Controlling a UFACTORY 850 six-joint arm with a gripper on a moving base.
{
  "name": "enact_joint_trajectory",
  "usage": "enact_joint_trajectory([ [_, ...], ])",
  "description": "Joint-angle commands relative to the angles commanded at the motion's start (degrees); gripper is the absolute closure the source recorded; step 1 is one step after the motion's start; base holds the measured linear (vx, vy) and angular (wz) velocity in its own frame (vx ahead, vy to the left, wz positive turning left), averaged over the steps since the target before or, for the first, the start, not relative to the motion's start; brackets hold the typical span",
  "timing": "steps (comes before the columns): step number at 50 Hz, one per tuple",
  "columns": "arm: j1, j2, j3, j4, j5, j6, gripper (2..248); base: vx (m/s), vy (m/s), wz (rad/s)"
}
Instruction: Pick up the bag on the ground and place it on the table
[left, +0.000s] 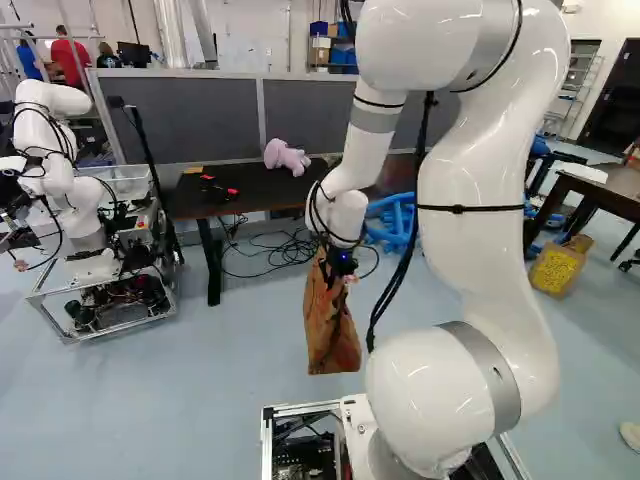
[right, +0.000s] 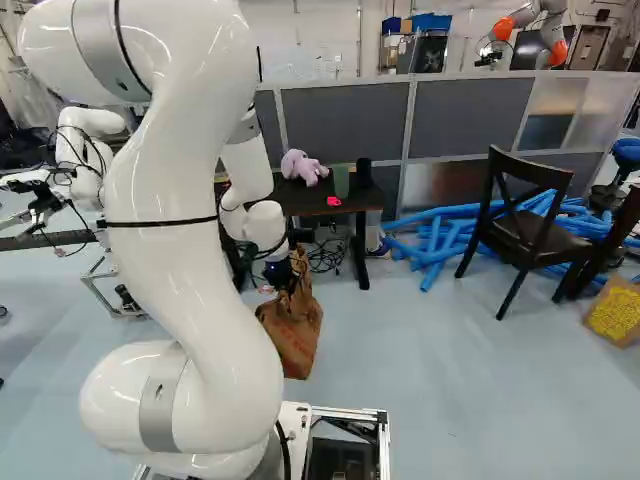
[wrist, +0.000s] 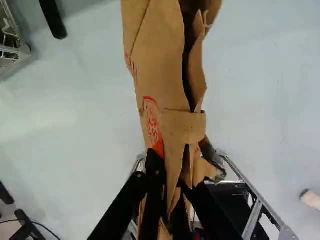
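Near side of the surface (left: 262, 197), the tool (wrist: 169, 176) pinches the bag (left: 332, 325), nearly closed; raising it, then carrying it far, looks next.

That brown paper bag (left: 332, 335) hangs creased and lengthwise, red marking on one side, its paper bunched up near the top. Beyond it, apart from the bag, the dark-topped bench (left: 262, 200) stands level on black legs.

Looks like a robotics lab: another robot (left: 85, 218) on a metal frame (left: 120, 326), grey partitions (left: 212, 120), floor cables (left: 292, 249) (quite tangled).
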Motion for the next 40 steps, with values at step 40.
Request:
enact_joint_trajectory([
  [40,-0.3,10.1,2.7,0.0,-5.9,0.0,229,0.000,0.000,0.000],
])
